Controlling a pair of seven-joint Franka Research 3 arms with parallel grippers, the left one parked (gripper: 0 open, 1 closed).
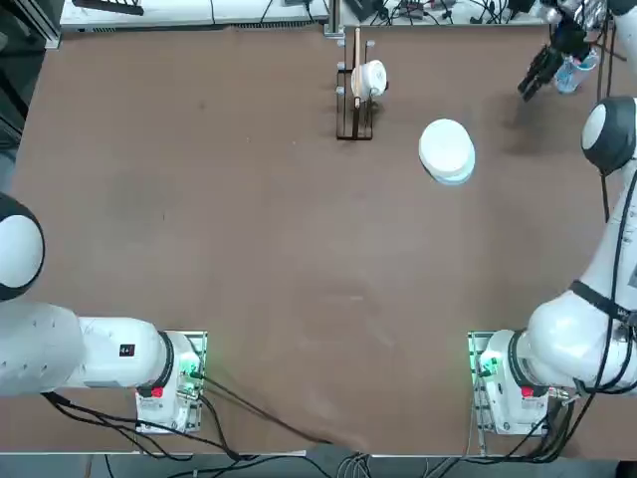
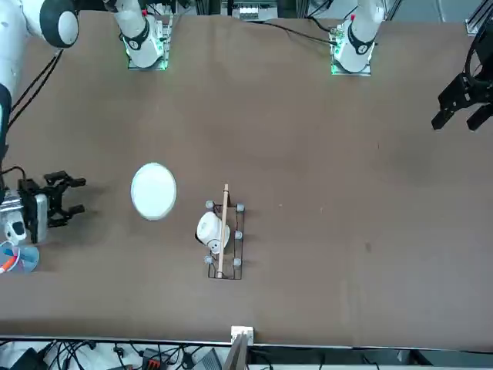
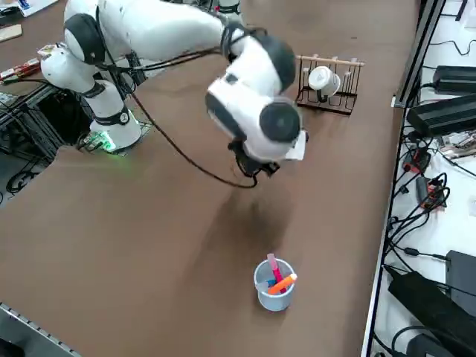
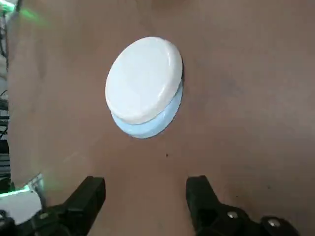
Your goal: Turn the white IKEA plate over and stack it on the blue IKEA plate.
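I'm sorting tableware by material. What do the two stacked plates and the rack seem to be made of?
White plate, upside down on the blue plate: both look like matte moulded plastic, with soft rounded rims and no glaze shine. Rack: dark wire frame with a pale, probably wooden, top bar.

A dark wire rack stands on the brown table, well away from the pincer on its open-jaw side, with a small white cup-like thing lodged in it. Just behind the pincer, near the table edge, a clear blue-tinted cup holds an orange and a pink marker. Cables trail beyond the edge.
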